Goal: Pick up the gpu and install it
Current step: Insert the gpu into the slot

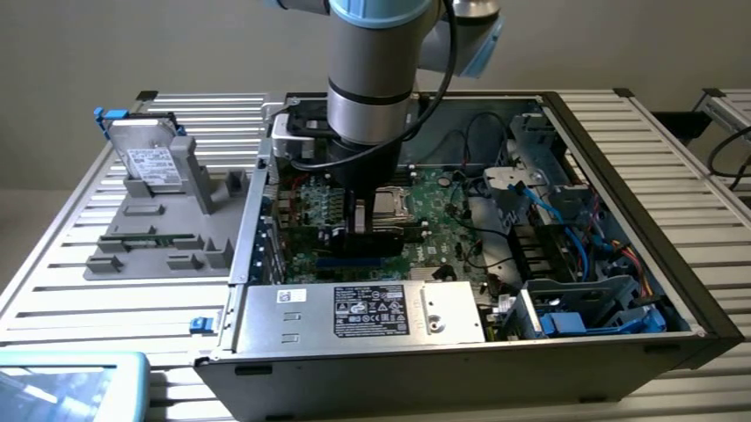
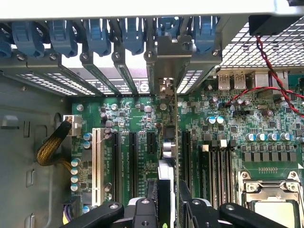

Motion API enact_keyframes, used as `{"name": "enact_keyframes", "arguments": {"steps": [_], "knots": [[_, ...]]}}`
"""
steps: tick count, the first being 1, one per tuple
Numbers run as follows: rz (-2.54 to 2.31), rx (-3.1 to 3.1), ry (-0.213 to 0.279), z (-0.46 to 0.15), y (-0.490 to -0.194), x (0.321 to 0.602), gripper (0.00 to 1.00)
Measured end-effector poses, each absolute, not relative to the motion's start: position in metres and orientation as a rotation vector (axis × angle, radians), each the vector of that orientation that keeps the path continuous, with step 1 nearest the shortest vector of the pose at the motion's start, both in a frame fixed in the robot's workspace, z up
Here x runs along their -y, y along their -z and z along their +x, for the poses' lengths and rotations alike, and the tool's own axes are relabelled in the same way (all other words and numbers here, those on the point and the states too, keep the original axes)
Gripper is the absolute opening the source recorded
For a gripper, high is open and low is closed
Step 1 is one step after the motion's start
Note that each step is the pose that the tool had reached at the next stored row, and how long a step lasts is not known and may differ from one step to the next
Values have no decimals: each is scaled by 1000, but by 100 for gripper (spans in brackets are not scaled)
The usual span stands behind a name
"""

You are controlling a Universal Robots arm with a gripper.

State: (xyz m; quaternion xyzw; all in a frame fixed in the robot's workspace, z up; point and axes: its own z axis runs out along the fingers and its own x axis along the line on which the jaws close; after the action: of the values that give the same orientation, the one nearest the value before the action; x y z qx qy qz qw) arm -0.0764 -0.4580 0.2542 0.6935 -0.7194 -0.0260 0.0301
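Observation:
The gpu (image 2: 164,175) stands on edge between my fingers, a thin dark card seen edge-on over the green motherboard (image 2: 223,142). Its grey metal bracket (image 2: 170,54) reaches the case's rear wall among the slot covers. My gripper (image 2: 168,206) is shut on the gpu, one black finger on each side. In the exterior view the gripper (image 1: 373,230) is low inside the open computer case (image 1: 657,290), with the black gpu (image 1: 378,246) just above the board. Whether the card's edge sits in a slot is hidden.
Black expansion slots (image 2: 133,161) and a white slot (image 2: 96,161) flank the card; blue clips (image 2: 95,33) line the rear wall. The CPU socket (image 2: 270,202) is beside. A grey tray (image 1: 158,237) on the exterior view's left holds a silver drive (image 1: 153,163). The power supply (image 1: 364,309) fills the case's near side.

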Motion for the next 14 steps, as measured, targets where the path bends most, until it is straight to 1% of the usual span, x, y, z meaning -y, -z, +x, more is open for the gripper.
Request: {"name": "enact_keyframes", "arguments": {"steps": [14], "knots": [[2127, 2220, 88, -75, -254, 461, 28]]}}
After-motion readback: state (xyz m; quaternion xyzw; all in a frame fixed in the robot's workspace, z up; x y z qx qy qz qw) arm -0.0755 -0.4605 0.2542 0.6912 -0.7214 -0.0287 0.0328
